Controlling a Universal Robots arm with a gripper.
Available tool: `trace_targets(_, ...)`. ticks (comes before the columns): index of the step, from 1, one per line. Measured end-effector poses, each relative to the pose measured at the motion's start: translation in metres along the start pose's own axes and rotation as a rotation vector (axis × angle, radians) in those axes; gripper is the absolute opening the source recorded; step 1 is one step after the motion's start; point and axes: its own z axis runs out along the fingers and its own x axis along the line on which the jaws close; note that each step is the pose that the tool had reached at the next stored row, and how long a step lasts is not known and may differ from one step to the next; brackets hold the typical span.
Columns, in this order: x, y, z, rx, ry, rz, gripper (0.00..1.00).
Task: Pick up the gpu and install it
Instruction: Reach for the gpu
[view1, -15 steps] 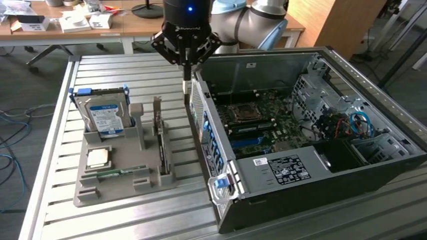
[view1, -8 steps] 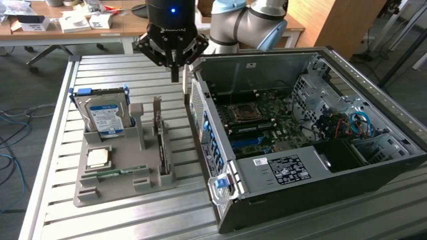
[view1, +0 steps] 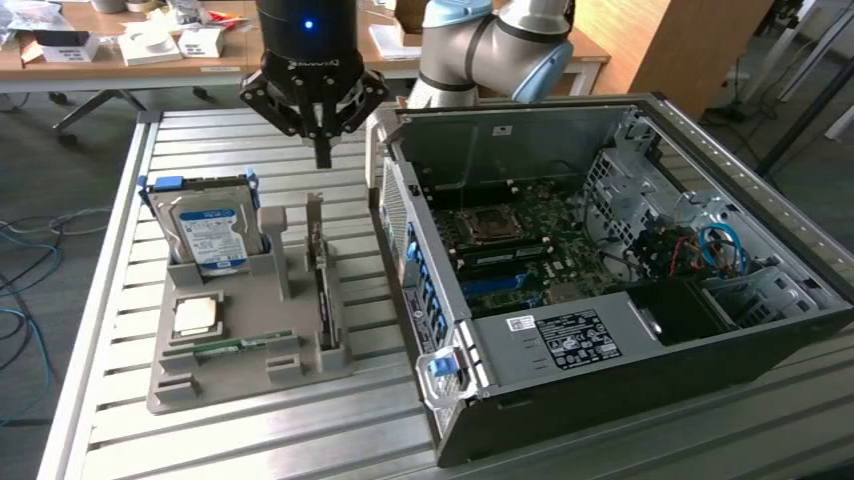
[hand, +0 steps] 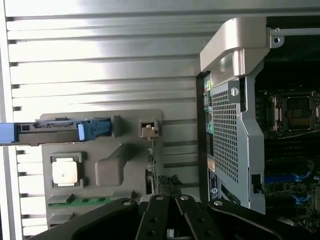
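**Exterior view.** The gripper (view1: 322, 158) hangs over the slatted metal table (view1: 120, 250), its jaws drawn together to a point and holding nothing. Below it, and well apart from the fingertips, the gpu (view1: 322, 290) stands on edge in a slot of the grey holder tray (view1: 254, 375). Its pale bracket end lies nearest the jaws. Its long axis runs from that end toward the camera, roughly parallel to the near wall of the open computer case (view1: 561, 400) on the exterior view's right. A hard drive (view1: 207, 235) with a blue label stands in the same tray on the exterior view's left, with a processor chip (view1: 196, 317) lying flat and a memory stick (view1: 234, 348) standing on edge in front of it. The motherboard (view1: 534, 250) lies exposed inside the case.

**Wrist view.** Seen past the closed gripper (hand: 168, 220), the gpu (hand: 167, 184) appears edge-on as a thin dark strip at the side of the holder tray (hand: 90, 150) nearest the computer case (hand: 235, 125). By judgement, the card lies almost straight below the jaws, with its narrow top edge turned up toward them
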Motion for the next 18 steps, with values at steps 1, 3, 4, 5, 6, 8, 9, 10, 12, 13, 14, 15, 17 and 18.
trace_targets(1, 0.002, 0.0000, 0.0002, 0.0004, 0.0000, 0.000, 0.11)
trace_targets(3, 0.005, 0.0000, 0.0006, 0.0008, -0.0001, 0.000, 0.11)
trace_targets(4, 0.006, 0.0001, 0.0007, 0.0008, -0.0001, 0.000, 0.11)
trace_targets(5, 0.006, 0.0000, 0.0007, 0.0008, -0.0001, 0.000, 0.11)
trace_targets(6, 0.006, 0.0001, 0.0007, 0.0009, -0.0001, 0.000, 0.11)
trace_targets(8, 0.006, 0.0000, 0.0007, 0.0009, -0.0001, 0.000, 0.11)
trace_targets(9, 0.006, 0.0000, 0.0007, 0.0009, 0.0000, 0.000, 0.11)
trace_targets(10, 0.006, -0.0006, 0.0006, 0.0010, 0.0000, 0.000, 0.11)
trace_targets(12, 0.007, -0.0031, 0.0005, 0.0009, 0.0000, 0.000, 0.11)
trace_targets(13, 0.007, -0.0048, 0.0004, 0.0009, 0.0001, 0.000, 0.11)
trace_targets(14, 0.007, -0.0066, 0.0004, 0.0008, 0.0000, 0.000, 0.11)
trace_targets(15, 0.007, -0.0087, 0.0003, 0.0008, 0.0000, 0.000, 0.11)
trace_targets(17, 0.007, -0.0137, 0.0001, 0.0008, -0.0001, 0.000, 0.11)
trace_targets(18, 0.008, -0.0161, 0.0000, 0.0008, -0.0001, 0.000, 0.11)
